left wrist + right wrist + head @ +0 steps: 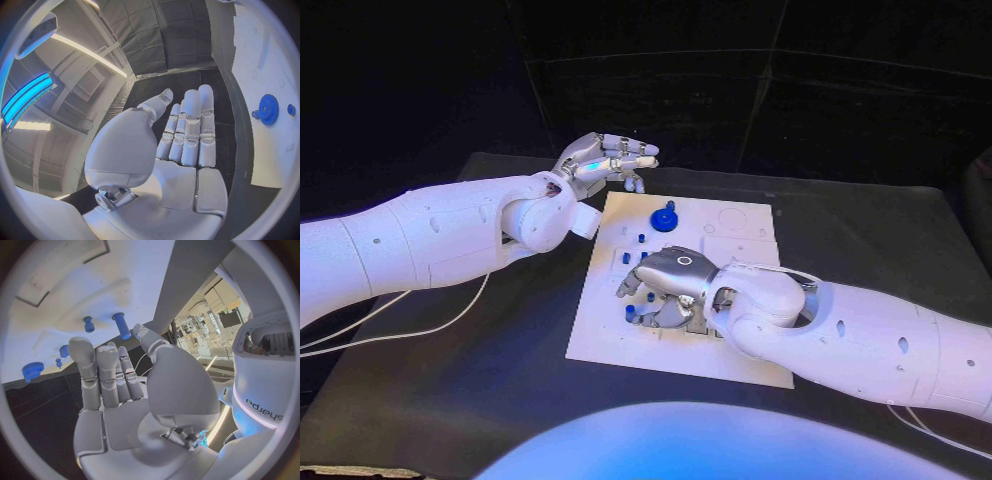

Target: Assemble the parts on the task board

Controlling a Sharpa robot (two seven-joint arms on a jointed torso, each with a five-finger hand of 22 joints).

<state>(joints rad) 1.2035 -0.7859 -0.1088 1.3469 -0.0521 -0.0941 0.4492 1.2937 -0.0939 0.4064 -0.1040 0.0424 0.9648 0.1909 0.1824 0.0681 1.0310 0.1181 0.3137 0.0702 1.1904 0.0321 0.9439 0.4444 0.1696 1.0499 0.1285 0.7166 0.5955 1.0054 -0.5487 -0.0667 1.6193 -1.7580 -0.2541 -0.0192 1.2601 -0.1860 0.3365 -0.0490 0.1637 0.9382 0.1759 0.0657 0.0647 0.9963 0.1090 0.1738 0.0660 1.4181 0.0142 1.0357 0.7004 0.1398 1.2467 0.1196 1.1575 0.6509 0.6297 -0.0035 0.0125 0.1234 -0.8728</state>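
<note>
Task board (747,355) carrying blue gear (665,216) and pegs (626,258)

The task board (687,290) is a flat white plate lying in the middle of the black table, its long side running away from the robot and turned slightly askew. A round blue gear (665,216) with a small blue gear beside it stands near the board's far end, and the left wrist view shows its toothed rim (268,109). Small blue pegs (636,239) stand upright in the board nearer its middle, along its left part (121,325).
</note>
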